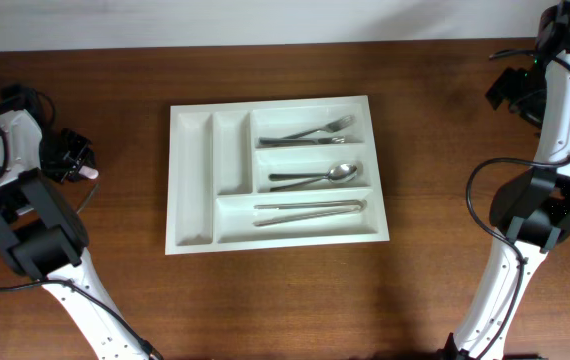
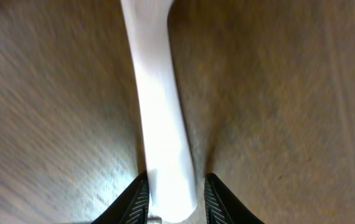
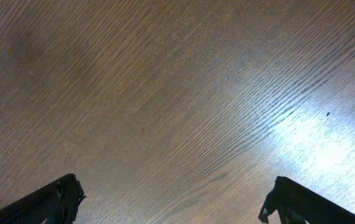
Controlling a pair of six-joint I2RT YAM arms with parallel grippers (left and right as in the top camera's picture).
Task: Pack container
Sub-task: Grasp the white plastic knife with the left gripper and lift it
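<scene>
Hand (image 2: pixel 176 191), left, part open around white handle (image 2: pixel 156 106)

Overhead view. A white five-compartment container (image 1: pixel 270 108) lies at the centre of a wooden table (image 1: pixel 285 310), with two narrow compartments on its left and three long ones on its right. The far long compartment holds forks (image 1: pixel 320 132), the middle one spoons (image 1: pixel 317 178), and the near one long slim metal utensils (image 1: pixel 310 211). The left gripper (image 1: pixel 83 168) sits well left of the container with a pale object (image 1: pixel 91 173) at its tip. The right gripper (image 1: pixel 505 90) is at the far right.
</scene>
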